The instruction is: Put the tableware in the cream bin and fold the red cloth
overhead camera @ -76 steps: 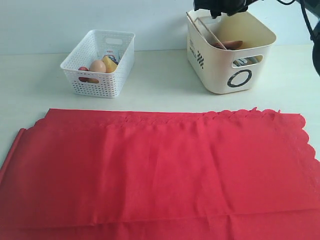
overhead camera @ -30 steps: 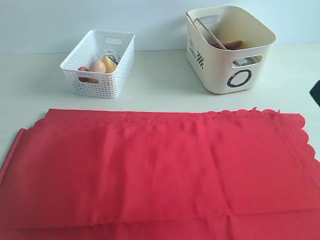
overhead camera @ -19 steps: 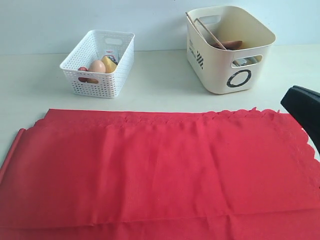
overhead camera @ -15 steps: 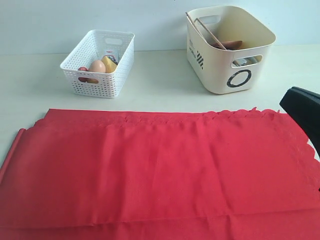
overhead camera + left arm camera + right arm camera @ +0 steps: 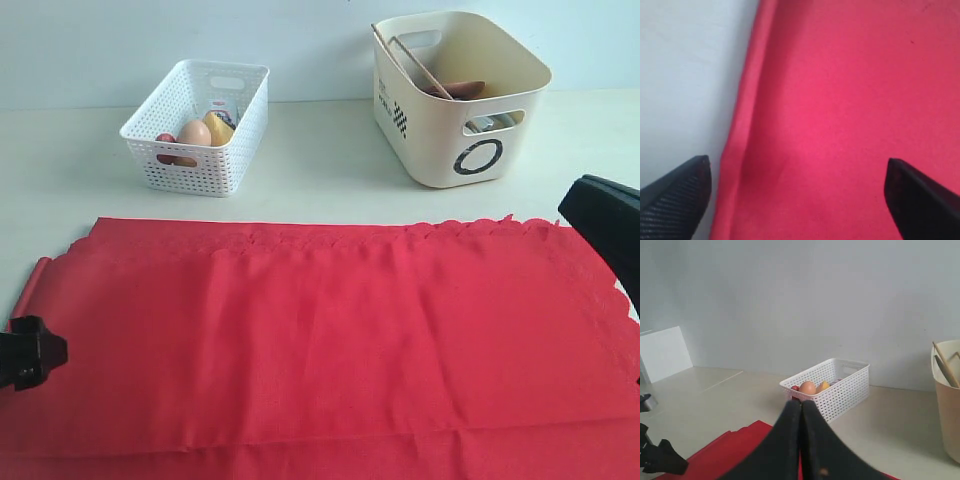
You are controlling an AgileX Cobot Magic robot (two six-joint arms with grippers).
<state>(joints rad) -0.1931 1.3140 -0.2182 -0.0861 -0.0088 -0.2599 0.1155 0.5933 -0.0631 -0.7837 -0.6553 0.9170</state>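
Red cloth [image 5: 330, 350] cropped; cream bin [image 5: 437, 150] contents mostly hidden.

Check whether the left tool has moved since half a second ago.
Yes. The left tool has come into the exterior view from the left and is now at the left edge of the red cloth.

Setting. A pale cream worktop [image 5: 320, 170], smooth and matt, runs back to a plain, unmarked wall [image 5: 120, 40] of light blue-grey; the two meet in a straight seam. In the right wrist view a flat white panel [image 5: 662, 354] stands on the worktop close to the wall. Light is soft and even, casting only faint shadows.
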